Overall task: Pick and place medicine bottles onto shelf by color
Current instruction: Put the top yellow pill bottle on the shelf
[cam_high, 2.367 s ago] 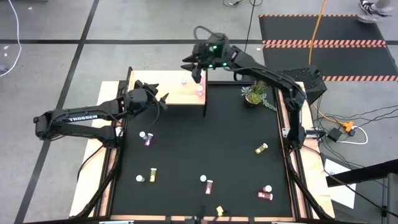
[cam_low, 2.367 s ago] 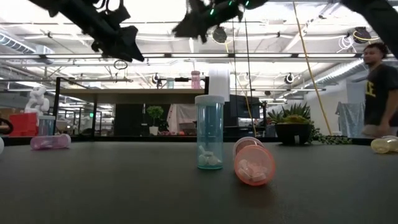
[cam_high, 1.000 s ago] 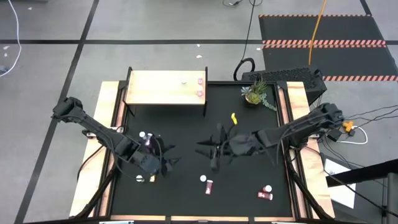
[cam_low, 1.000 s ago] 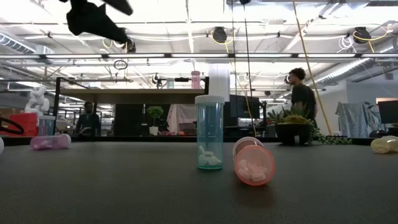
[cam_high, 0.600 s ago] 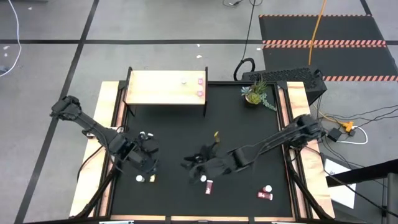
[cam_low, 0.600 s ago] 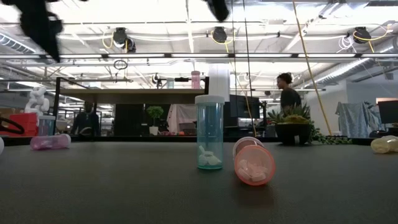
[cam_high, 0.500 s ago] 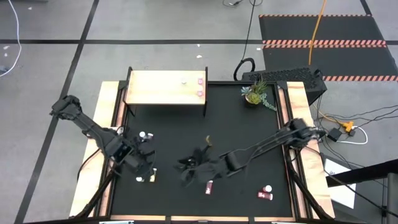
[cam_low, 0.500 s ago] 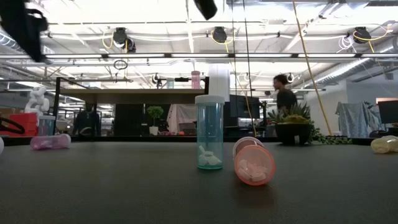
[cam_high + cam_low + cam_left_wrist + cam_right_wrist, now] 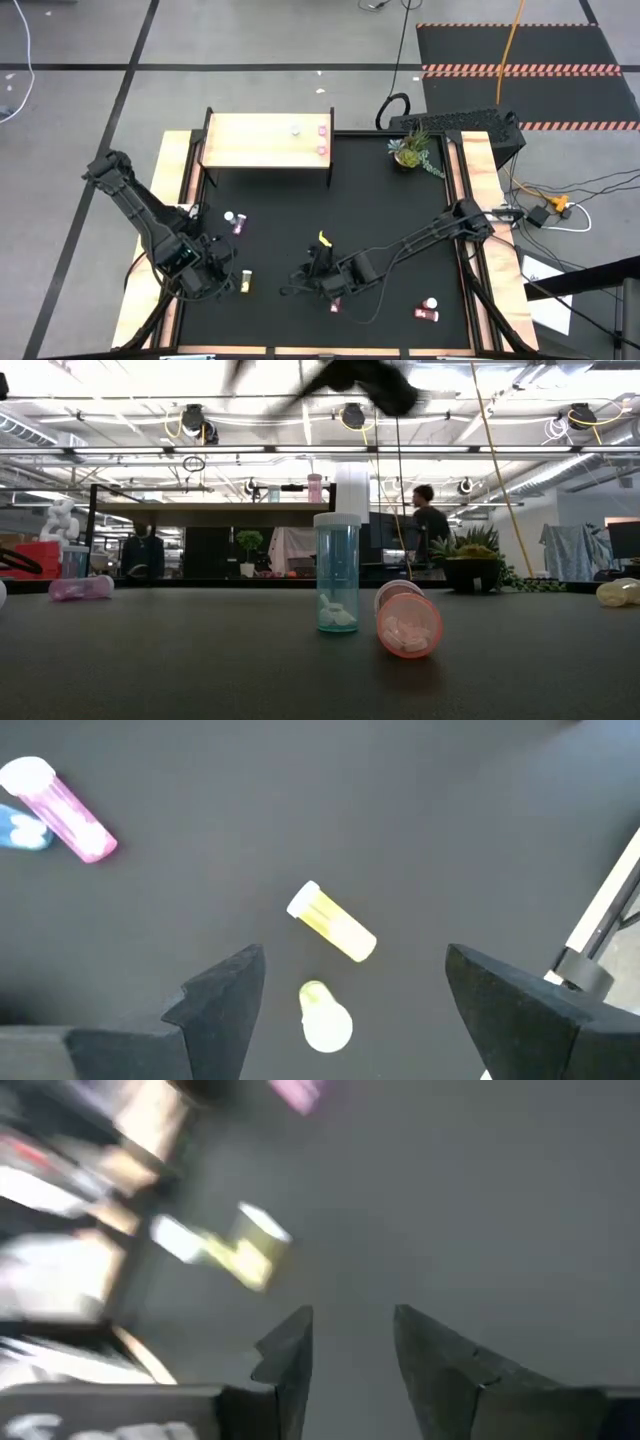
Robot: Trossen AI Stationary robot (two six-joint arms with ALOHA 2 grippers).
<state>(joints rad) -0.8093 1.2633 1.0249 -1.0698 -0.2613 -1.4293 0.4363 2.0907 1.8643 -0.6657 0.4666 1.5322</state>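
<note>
Your black bench (image 9: pixel 390 230) carries scattered bottles (image 9: pixel 241 282) and the shelf (image 9: pixel 262 142), both claws, left claw (image 9: pixel 350 982) and right claw (image 9: pixel 350 1338), hang open above it, and a person (image 9: pixel 430 523) stands in the room behind.

black table (image 9: pixel 390 215) carries shelf (image 9: pixel 255 143), plant (image 9: pixel 411 151), scattered medicine bottles (image 9: pixel 239 224).

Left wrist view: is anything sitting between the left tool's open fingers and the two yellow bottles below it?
Nothing visible does. The left tool is open above bare black mat, with the lying yellow bottle and the upright yellow bottle both in the gap ahead. The pink bottle lies well off to the side.
</note>
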